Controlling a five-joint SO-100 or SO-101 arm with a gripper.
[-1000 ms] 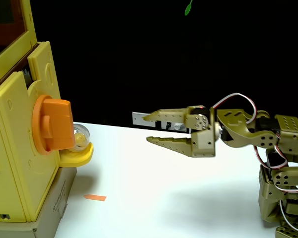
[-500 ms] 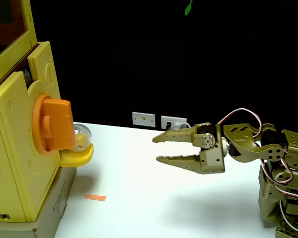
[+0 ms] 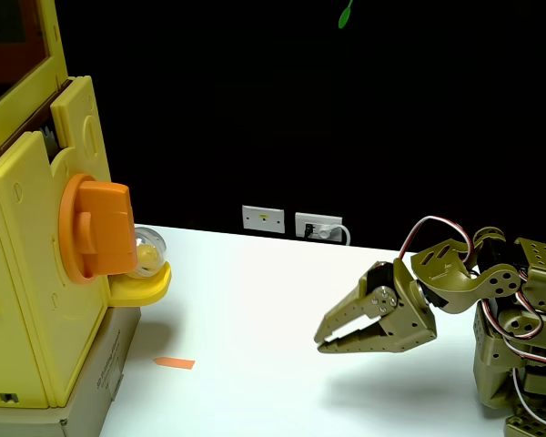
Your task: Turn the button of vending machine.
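The gripper (image 3: 320, 343) hangs low, fingers barely parted, well apart from the knob (image 3: 103, 229); a reach risks missing the bar.

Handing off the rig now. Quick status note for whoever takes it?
Gripper: empty, jaws nearly closed, low over the table, right of centre, far from the machine.
Knob: on the machine's front, bar upright, untouched right now.
Capsule: sits in the tray under the knob, so a turn may already be done; unclear.
Left: if not, reach over, grip the bar, turn.
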